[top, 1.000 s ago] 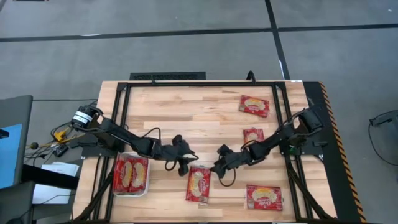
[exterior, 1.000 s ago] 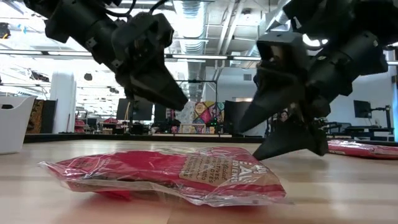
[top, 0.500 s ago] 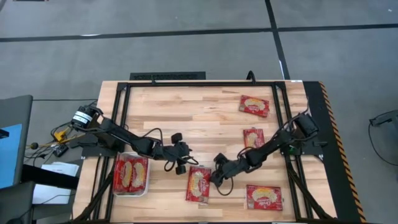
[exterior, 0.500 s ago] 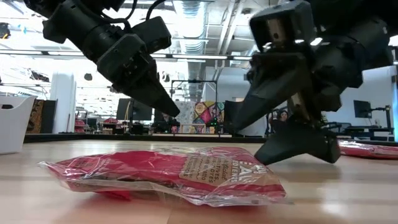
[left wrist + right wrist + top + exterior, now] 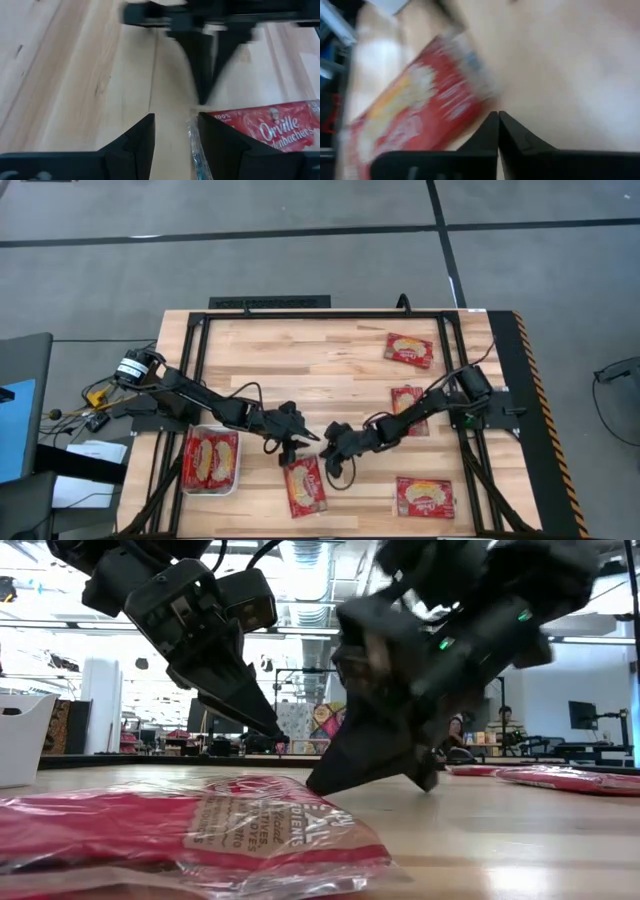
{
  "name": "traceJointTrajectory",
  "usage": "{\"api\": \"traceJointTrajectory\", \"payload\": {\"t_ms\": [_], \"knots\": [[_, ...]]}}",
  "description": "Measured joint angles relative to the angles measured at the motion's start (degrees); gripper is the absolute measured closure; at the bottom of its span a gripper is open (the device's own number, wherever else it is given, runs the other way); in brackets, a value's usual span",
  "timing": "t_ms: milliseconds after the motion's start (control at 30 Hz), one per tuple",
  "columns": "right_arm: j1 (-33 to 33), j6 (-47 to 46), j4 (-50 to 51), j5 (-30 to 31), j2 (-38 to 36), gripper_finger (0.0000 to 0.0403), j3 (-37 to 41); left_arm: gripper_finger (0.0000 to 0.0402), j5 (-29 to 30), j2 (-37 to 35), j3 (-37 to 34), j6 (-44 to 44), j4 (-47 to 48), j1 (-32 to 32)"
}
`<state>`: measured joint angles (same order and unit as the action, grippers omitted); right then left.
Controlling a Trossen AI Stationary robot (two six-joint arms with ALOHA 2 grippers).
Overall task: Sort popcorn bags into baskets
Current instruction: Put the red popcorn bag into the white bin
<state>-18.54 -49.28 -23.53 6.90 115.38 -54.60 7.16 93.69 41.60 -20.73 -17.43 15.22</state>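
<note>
Popcorn bags are flat red packets in clear crinkly wrap, each with a pale yellow popcorn picture and white lettering. The nearest bag (image 5: 305, 486) lies on the bench (image 5: 320, 365) at about 6 o'clock from the middle, tilted slightly, and in the low view it fills the foreground. Two more bags (image 5: 211, 459) lie side by side in the white tray (image 5: 189, 486) at 8 o'clock. Others lie loose: one at 1 o'clock (image 5: 409, 350), one at 3 o'clock (image 5: 407, 399) partly under the right arm, one at 5 o'clock (image 5: 425, 497).

The left gripper (image 5: 290, 442) hangs just above the near bag's far edge, its jaws parted with the bag's edge between them in the left wrist view, not pinching it. The right gripper (image 5: 328, 447) sits just beside it at the bag's upper right corner, jaws closed together, tips on the wood by the wrap, holding nothing.
</note>
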Motion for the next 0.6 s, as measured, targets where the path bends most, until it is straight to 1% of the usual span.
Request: {"api": "traceJointTrajectory", "payload": {"t_ms": [33,100,167,233,300,333,467,600], "knots": [[0.7,1.7,0.2,0.0,0.0,0.0386,0.0,0.0262,-0.5,0.0,0.0,0.0,0.0,0.0],[2.1,3.7,0.8,-0.9,0.0,0.0388,0.0,0.0262,-0.8,0.0,0.0,-0.4,0.3,0.0],[3.4,3.3,2.0,-3.2,-0.1,0.0376,-0.1,0.0262,-0.8,0.0,0.0,-1.2,1.1,0.0],[4.3,2.1,3.6,-6.8,-0.4,0.0358,-0.2,0.0262,-0.9,0.0,0.0,-2.4,2.1,0.0],[4.6,1.8,4.4,-10.5,-0.6,0.0340,-0.2,0.0262,-0.9,0.0,0.0,-3.3,2.7,0.0],[4.4,1.4,4.6,-10.8,-0.6,0.0330,-0.2,0.0262,-0.9,0.0,0.0,-3.8,3.0,0.0],[2.9,0.5,2.8,-9.6,-0.5,0.0279,-0.2,0.0262,-1.3,0.0,0.0,-6.1,4.2,0.3],[2.0,-0.2,-0.2,-6.7,-0.1,0.0211,0.0,0.0262,-4.7,0.0,0.0,-6.0,5.9,1.9]]}}
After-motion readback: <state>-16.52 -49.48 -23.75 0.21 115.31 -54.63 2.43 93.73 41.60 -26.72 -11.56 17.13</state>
